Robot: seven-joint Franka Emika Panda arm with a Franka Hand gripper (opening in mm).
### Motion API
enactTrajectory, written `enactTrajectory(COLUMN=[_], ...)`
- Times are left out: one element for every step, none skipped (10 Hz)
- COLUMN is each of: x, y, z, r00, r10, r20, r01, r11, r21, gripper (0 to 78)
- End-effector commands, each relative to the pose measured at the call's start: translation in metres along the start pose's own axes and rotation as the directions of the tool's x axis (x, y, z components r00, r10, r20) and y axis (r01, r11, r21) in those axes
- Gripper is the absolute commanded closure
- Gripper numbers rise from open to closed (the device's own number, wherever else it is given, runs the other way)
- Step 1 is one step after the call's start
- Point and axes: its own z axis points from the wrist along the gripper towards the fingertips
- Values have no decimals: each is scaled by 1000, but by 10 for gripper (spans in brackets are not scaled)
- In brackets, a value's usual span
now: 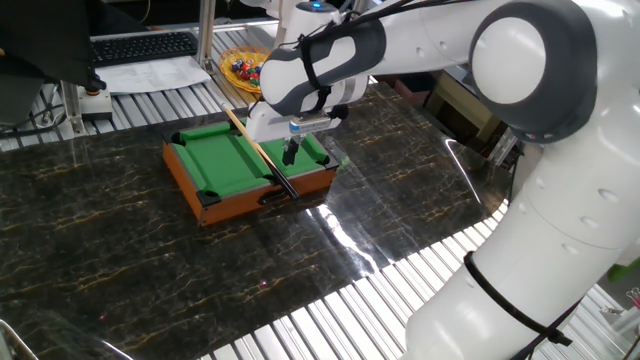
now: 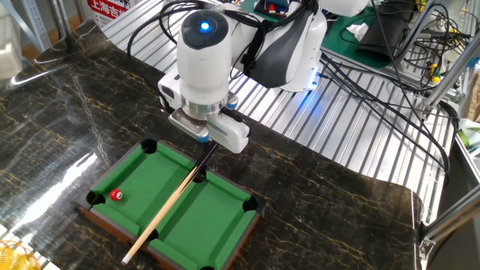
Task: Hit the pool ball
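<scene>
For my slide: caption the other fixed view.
Gripper above cue stick lying across mini pool table; red ball near corner pocket.

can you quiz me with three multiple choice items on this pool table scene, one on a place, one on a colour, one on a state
1. Where is the red ball on the mini pool table?
A. beside a corner pocket
B. at the middle of the felt
C. off the table

2. What colour is the playing surface?
A. blue
B. green
C. grey

3. How is the cue stick placed?
A. standing upright
B. lying diagonally across the table
C. on the floor

Answers:
1. A, the ball sits on the felt close to a corner pocket, away from the hand.
2. B, the felt is green inside a brown wooden frame.
3. B, the cue rests across the table, its dark butt end under the hand.
</scene>
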Motion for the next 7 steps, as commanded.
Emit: enactTrajectory(x=[0, 1, 1, 1, 1, 4, 5], y=[0, 0, 0, 1, 1, 1, 2], z=[9, 13, 14, 13, 13, 15, 16], r00=[1000, 1000, 999, 998, 998, 998, 998], r10=[2, -11, -30, -43, -48, -47, -44], r20=[2, -9, -37, -47, -45, -46, -45], r01=[-2, 11, 30, 43, 48, 48, 44], r11=[1000, 1000, 1000, 999, 999, 999, 999], r21=[5, 5, 6, 6, 10, 11, 10], gripper=[776, 776, 776, 776, 776, 776, 776])
